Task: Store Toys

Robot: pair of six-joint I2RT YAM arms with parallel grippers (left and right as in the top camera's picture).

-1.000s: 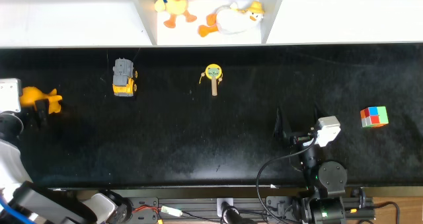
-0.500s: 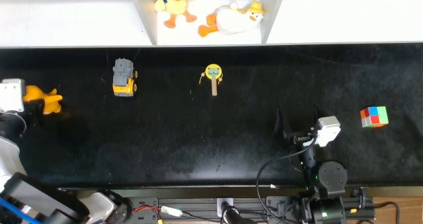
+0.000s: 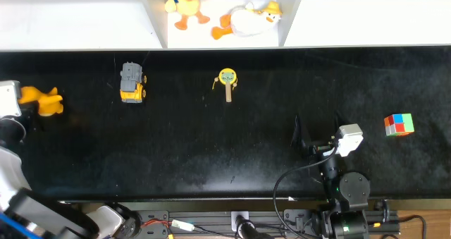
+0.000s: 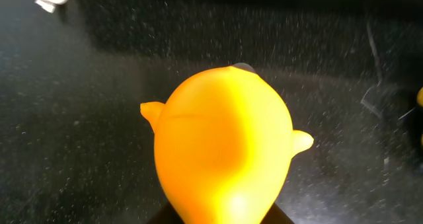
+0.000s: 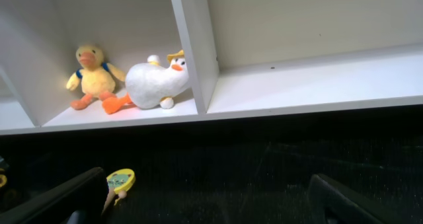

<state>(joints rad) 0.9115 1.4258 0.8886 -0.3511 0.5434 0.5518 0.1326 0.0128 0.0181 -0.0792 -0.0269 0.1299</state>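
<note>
Stored: yellow duck (image 3: 186,3), white duck (image 3: 246,19) in shelf (image 3: 77,27) middle bay. Outstanding (judged): truck (image 3: 132,82), rattle (image 3: 227,82), cube (image 3: 398,124) loose on tabletop (image 3: 211,147) before shelf. Now: left end effector (image 3: 28,106) clamped on orange toy (image 4: 225,145), before shelf's left bay; right end effector (image 3: 315,135) spread open, empty.

The right arm (image 3: 343,186) is showing black joints, a white wrist block (image 3: 350,138), looping black cables (image 3: 303,170) and a black right claw (image 3: 316,131).

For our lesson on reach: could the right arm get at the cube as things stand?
Probably yes. The cube lies on bare mat right of the open right hand, on that arm's side, nothing between them.
</note>
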